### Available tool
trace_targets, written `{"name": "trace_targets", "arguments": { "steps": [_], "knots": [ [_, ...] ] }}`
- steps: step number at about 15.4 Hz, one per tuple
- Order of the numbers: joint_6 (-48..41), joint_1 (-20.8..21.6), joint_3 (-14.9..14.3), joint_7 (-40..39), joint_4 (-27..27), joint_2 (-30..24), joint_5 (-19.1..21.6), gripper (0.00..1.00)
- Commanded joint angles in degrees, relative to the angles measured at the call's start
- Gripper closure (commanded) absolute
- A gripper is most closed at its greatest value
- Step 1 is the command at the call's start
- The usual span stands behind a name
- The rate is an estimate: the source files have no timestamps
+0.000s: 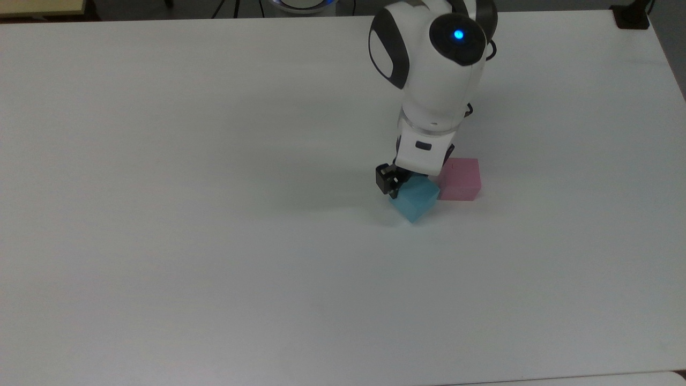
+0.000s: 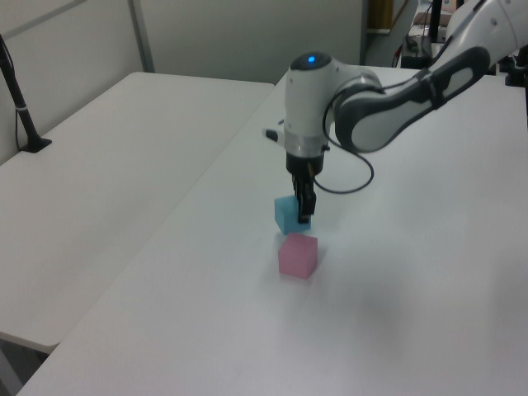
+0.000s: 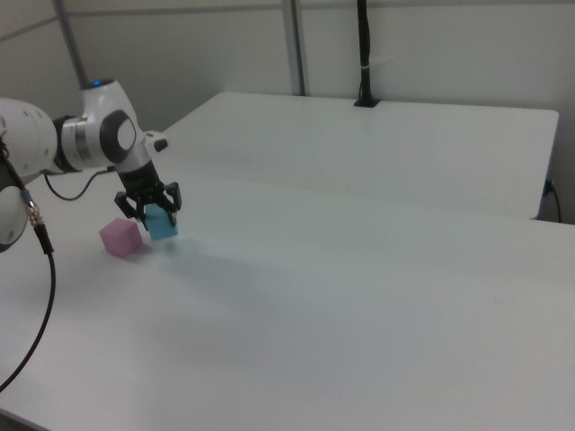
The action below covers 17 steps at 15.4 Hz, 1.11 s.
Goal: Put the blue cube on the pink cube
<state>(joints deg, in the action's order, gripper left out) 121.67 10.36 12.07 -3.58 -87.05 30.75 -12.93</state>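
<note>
My gripper point(image 1: 411, 185) is shut on the blue cube point(image 1: 417, 202), one dark finger point(image 1: 385, 179) pressed to the cube's side at the top view's left. The cube hangs tilted a little above the white table point(image 1: 214, 214), with a faint shadow beneath it. The pink cube point(image 1: 461, 179) rests on the table just to the top view's right of it. In the left view the blue cube point(image 2: 285, 214) sits between the fingers of the gripper point(image 2: 299, 211), above and behind the pink cube point(image 2: 298, 255). In the right view the gripper point(image 3: 151, 214) holds the blue cube point(image 3: 163, 224) beside the pink cube point(image 3: 120, 237).
A black clamp point(image 1: 632, 16) sits at the table's far corner on the top view's right. A second white table point(image 2: 99, 165) adjoins it, carrying a black post point(image 2: 18, 99). A dark cable point(image 3: 45, 269) hangs from the arm in the right view.
</note>
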Motion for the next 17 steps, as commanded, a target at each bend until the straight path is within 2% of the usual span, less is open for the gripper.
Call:
{"name": "trace_targets", "arguments": {
  "steps": [1,7,10,14,15,17],
  "knots": [
    [-4.33,0.89,-0.12,8.38,-1.28,-5.35,0.10,0.64],
    [-4.33,6.42,0.24,26.32,-0.14,-4.57,0.01,0.64],
    [-4.42,8.01,0.24,29.84,-0.05,-4.39,0.27,0.63],
    [-4.33,9.24,0.24,32.40,-0.14,-2.90,0.19,0.55],
    [-4.42,9.33,0.24,32.41,-0.14,-2.72,0.19,0.49],
    [-4.60,9.24,0.24,32.41,-0.14,-2.80,0.36,0.00]
  ]
}}
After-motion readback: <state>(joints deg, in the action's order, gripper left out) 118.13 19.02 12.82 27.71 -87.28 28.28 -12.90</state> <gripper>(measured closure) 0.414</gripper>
